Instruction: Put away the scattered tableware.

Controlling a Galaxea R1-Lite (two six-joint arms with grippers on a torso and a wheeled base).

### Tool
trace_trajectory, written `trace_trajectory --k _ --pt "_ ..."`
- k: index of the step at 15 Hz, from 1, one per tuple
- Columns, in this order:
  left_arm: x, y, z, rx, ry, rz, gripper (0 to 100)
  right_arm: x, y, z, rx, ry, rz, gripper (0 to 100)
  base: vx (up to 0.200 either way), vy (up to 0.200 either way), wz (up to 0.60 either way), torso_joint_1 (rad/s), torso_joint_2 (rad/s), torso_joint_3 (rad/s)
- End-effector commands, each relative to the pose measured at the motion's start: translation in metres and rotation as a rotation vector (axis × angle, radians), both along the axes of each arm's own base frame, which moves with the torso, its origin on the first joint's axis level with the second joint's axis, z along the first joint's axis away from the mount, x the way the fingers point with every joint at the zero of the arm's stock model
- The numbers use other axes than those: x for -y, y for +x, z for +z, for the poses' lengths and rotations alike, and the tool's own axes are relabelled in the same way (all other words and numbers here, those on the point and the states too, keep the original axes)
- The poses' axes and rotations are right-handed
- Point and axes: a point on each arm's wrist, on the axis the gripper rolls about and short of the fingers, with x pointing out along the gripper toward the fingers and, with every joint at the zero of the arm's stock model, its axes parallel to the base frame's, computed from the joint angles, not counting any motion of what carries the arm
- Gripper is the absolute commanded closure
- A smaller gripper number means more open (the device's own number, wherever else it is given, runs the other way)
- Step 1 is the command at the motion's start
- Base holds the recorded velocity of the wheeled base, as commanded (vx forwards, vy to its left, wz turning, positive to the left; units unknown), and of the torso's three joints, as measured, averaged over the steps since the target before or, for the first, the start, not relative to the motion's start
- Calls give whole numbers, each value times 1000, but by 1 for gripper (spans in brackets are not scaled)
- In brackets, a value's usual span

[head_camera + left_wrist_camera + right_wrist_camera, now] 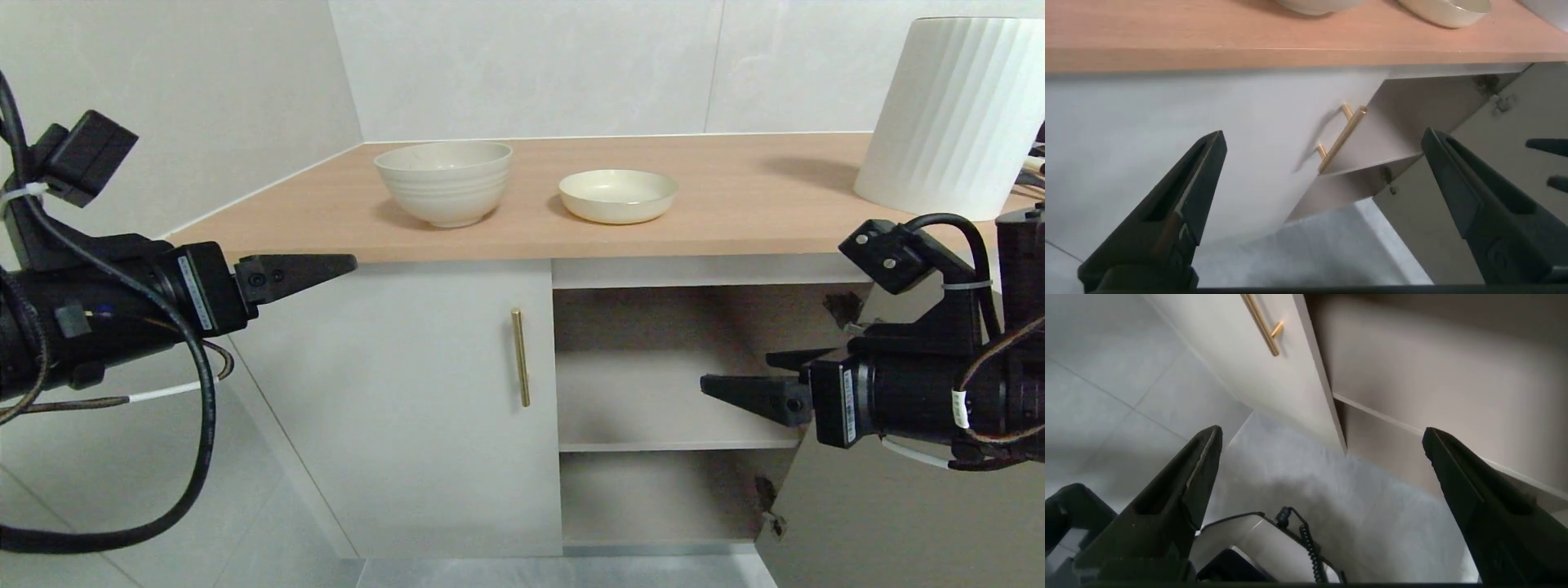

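Bowl (445,181) and shallow dish (618,195) rest side by side on the desk (735,204). Left hand (343,263), jaws apart, beside the desk's front edge; right hand (735,369), likewise spread, below the desk, at the open cabinet (637,392).

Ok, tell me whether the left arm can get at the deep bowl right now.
Probably yes: left gripper hangs open by the countertop edge, nothing between it and the deep bowl.

Pale tiled walls (531,65) stood behind a wood-top counter (735,204); white cabinet (392,506) beneath had left door (392,392) shut, brass handle (520,357), right side open onto one shelf (653,445); grey floor (555,572).
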Motion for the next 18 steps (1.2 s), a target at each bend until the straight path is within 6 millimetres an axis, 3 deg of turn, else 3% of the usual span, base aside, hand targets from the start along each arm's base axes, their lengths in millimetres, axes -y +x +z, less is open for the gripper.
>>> trace_trajectory --k 1,8,18 --pt "0 2 -1 -4 0 0 0 2 -3 2 9 7 2 0 0 0 0 2 -163 -168" --pt "0 2 -1 -5 -2 -3 0 2 -4 3 12 7 5 0 0 0 0 58 -384 -327" --pt "2 7 -5 -24 -1 -18 0 -2 1 0 18 12 9 0 0 0 0 157 -475 -321"
